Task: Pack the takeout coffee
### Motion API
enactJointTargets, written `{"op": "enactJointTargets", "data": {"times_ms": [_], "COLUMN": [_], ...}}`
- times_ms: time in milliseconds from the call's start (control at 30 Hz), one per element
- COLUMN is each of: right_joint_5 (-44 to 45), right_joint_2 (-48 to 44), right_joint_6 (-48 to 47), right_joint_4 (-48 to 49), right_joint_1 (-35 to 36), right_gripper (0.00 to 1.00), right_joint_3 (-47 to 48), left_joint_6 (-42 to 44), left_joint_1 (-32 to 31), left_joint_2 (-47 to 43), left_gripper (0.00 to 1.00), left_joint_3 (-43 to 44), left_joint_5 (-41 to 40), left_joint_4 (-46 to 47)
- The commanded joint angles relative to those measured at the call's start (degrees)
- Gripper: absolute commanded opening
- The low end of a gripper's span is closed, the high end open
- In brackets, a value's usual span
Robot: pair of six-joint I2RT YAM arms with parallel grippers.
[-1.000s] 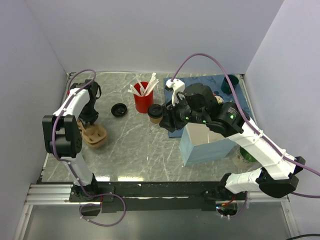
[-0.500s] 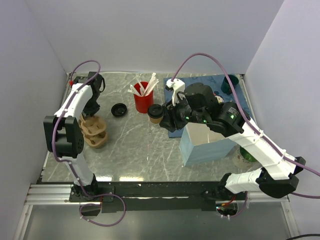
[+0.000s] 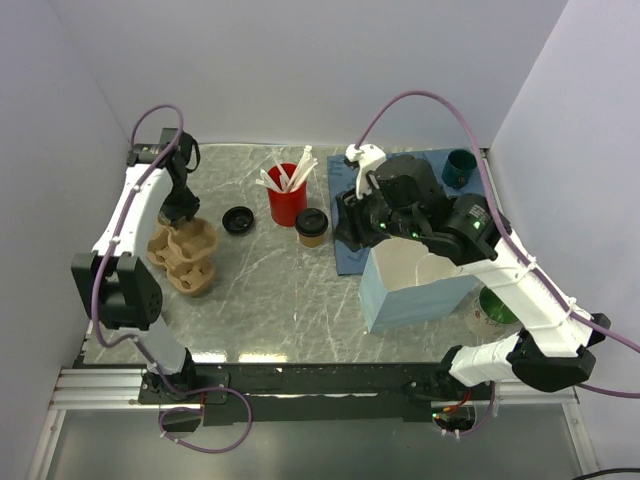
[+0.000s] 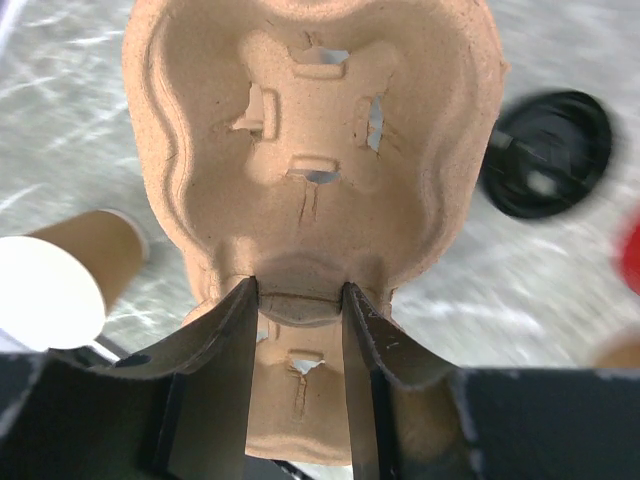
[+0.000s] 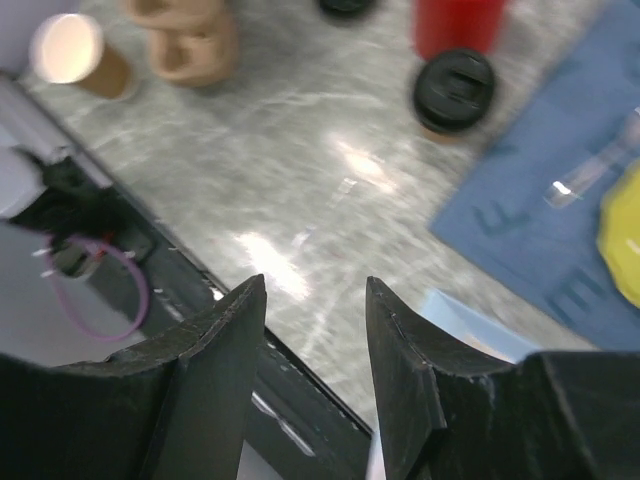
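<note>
The takeout coffee [image 3: 312, 226], a brown paper cup with a black lid, stands upright beside the red cup; it also shows in the right wrist view [image 5: 453, 90]. My right gripper [image 3: 344, 228] is open and empty, just right of the coffee and apart from it; in its own view [image 5: 315, 290] the jaws hang over bare table. My left gripper [image 3: 183, 212] is shut on the middle ridge of a tan pulp cup carrier [image 3: 181, 256], seen close in the left wrist view [image 4: 310, 150] with the gripper [image 4: 300, 292] pinching it.
A red cup of white utensils [image 3: 286, 198], a loose black lid [image 3: 238, 220], a lidless brown cup [image 4: 60, 285] near the left arm base, an open light-blue box [image 3: 415, 285], a blue mat [image 3: 345, 255], a dark green cup [image 3: 459, 168].
My left arm has swung outward and lifted the carrier up off another one, which stays on the table. My right gripper has drawn back to the right, away from the coffee, which stays standing.
</note>
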Motion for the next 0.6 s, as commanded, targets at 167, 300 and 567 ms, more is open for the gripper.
{"op": "enactJointTargets", "data": {"times_ms": [167,300,567], "right_joint_5": [16.52,14.24,10.80], "right_joint_2": [-0.90,-2.84,-3.63], "right_joint_6": [5.19,6.86,13.01], "right_joint_4": [-18.52,-18.52,-18.61], "right_joint_1": [-1.76,-1.76,-1.68], "right_gripper": [0.53,0.53,0.53], "right_joint_3": [4.76,0.28,-7.11], "left_joint_6": [4.04,3.16,1.40], "left_joint_1": [-0.75,-1.10,-1.98], "left_joint_2": [-11.89,-15.42,-19.55], "left_gripper": [0.33,0.33,0.34], "left_joint_3": [0.66,-2.94,-3.13], "left_joint_5": [18.50,26.31,33.18], "left_joint_4": [2.55,4.13,5.97]}}
